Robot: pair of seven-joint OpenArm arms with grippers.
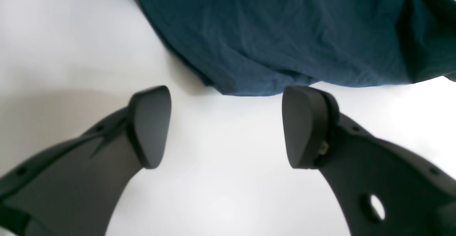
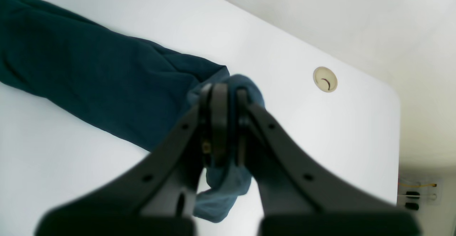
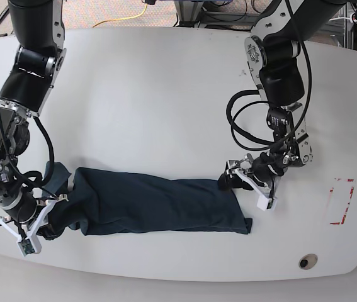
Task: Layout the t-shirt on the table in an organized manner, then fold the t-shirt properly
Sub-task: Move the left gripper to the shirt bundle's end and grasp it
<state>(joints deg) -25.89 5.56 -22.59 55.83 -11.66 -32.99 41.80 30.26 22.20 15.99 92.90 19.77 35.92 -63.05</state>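
Base view: pinching the view-left end of the dark t-shirt [image 3: 159, 204] in the closed right gripper [image 2: 229, 88], holding the left gripper [image 1: 226, 127] apart near the view-right end, on the white table [image 3: 159, 94].

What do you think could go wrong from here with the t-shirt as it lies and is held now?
The right gripper has the t-shirt pinched at one bunched end, so pulling might drag the whole shirt askew.

The left gripper stands open with its jaws beside the cloth's edge; closing there could miss it or catch only a sliver.

The creases near the pinched end may get folded in.
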